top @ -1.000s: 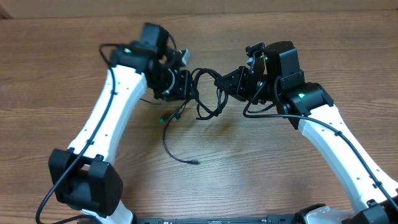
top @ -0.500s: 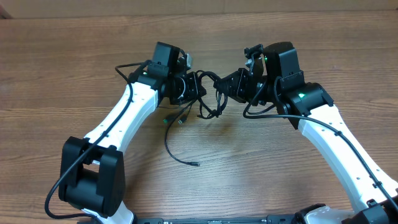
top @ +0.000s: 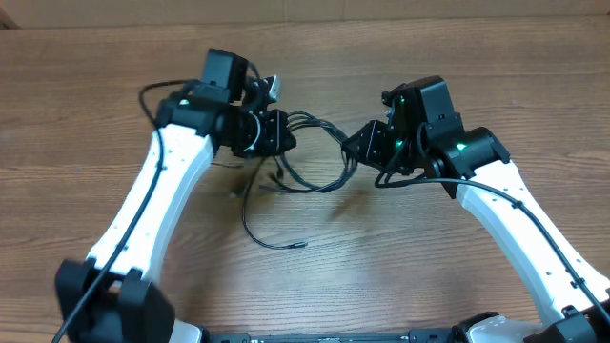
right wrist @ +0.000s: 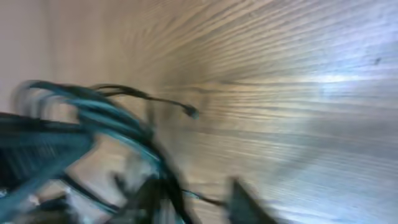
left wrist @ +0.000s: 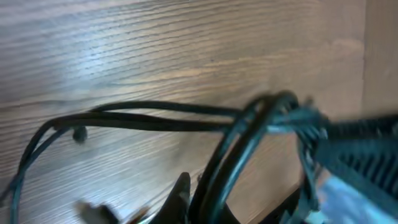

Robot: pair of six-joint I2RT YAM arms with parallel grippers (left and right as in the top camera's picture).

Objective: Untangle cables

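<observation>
The cables (top: 315, 185) are thin black cords drawn into a loose span between my two grippers, with loops sagging toward me. One tail curls down to a small plug (top: 300, 245) on the wood. My left gripper (top: 277, 134) is shut on a bunch of cables (left wrist: 155, 116), which pass between its fingers (left wrist: 182, 190). My right gripper (top: 354, 151) meets the other end of the span. In the blurred right wrist view its fingers (right wrist: 244, 198) stand apart, with wood showing between them. The cables (right wrist: 109, 115) run past the left one, and the right gripper (right wrist: 200, 202) is open.
The wooden table (top: 477, 67) runs to a back edge at the top. Both white arms (top: 143, 205) reach in from the near edge, each carrying thicker black wiring. In the left wrist view, the right gripper (left wrist: 364, 146) shows as a blur.
The left gripper closed on the bundle and pulled back to the left. The right gripper opened and shifted slightly right and down. The knot has spread into a longer, looser span.
</observation>
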